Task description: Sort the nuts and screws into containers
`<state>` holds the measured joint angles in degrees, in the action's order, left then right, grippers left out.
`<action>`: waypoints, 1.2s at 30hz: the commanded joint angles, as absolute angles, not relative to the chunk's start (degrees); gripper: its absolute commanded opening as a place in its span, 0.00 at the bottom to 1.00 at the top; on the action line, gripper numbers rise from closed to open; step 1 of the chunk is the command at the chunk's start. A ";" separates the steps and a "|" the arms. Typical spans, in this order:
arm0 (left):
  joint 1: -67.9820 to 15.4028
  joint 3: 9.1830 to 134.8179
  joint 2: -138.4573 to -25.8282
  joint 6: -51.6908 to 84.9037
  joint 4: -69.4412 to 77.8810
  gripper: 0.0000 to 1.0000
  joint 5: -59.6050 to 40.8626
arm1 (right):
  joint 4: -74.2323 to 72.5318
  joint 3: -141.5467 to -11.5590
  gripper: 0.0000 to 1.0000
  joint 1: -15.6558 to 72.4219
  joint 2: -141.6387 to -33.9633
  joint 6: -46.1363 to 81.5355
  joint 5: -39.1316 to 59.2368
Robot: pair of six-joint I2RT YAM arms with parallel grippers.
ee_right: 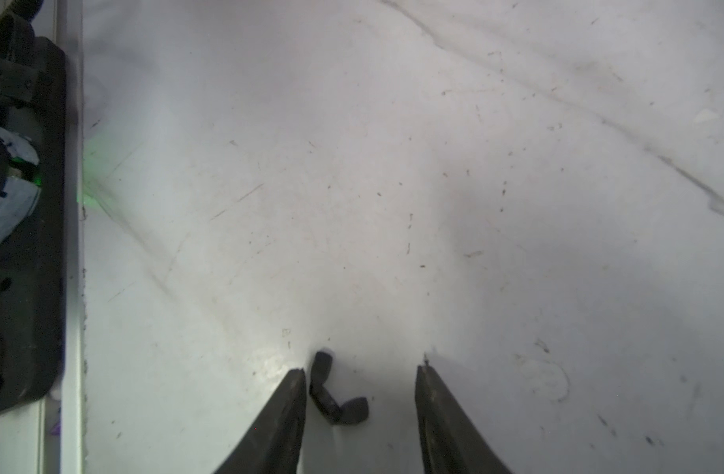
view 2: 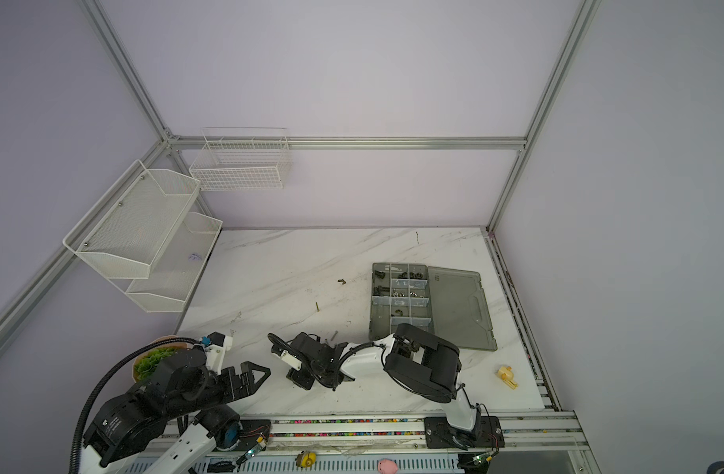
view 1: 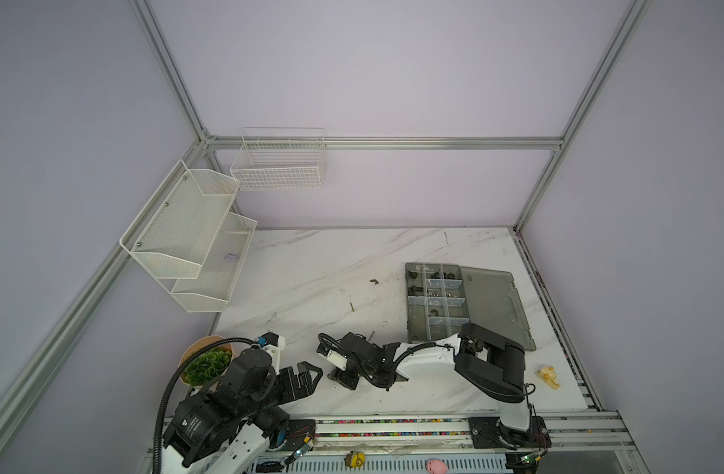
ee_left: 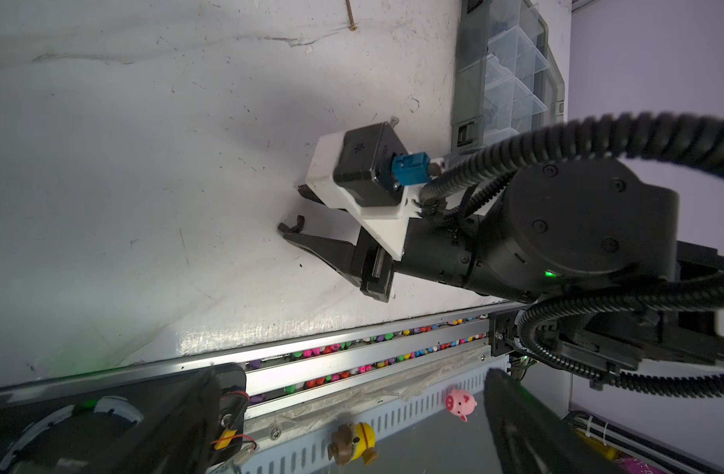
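Right fingers (ee_right: 288, 414) are down on the table (ee_right: 393, 164), near its front edge at about 6 o'clock. They stand half apart, with a tiny black wing nut (ee_right: 336, 400) lying flat between them. Nothing is gripped: one finger is just beside the nut and the other is clear of it.

This piece looks light, stiff and smooth (the sort that skates away on a slick top if nudged from one side), so I'd expect it to slide until both fingers meet it. The best hold looks to be across the thick hub where the wings join, not on a wing tip.

Its wings make a bent V. One wing runs along the nearer finger, pointing away from the wrist, and the other points across the gap toward the far finger. The long axis, wing tip to wing tip, lies oblique to the closing line.

The organizer box (view 1: 408, 312) waits with its lid open at 2 o'clock from the nut. A brass screw (view 1: 351, 306) lies loose at 12 o'clock.

Left fingers (view 1: 318, 372) hang at 9 o'clock. I cannot tell whether they are apart or together.
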<state>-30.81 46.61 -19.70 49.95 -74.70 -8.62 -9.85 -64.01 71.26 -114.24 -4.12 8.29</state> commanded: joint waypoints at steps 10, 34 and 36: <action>-30.77 46.59 -20.04 49.04 -72.89 1.00 -7.18 | -6.60 -65.05 0.11 72.01 -115.72 -4.42 3.80; -30.81 46.19 -39.09 32.83 -45.92 1.00 -18.24 | -8.17 -58.83 0.06 58.62 -98.89 2.69 7.85; -30.79 47.95 -42.79 27.36 -43.56 1.00 -20.53 | -8.26 -57.74 0.06 57.33 -97.21 3.53 7.31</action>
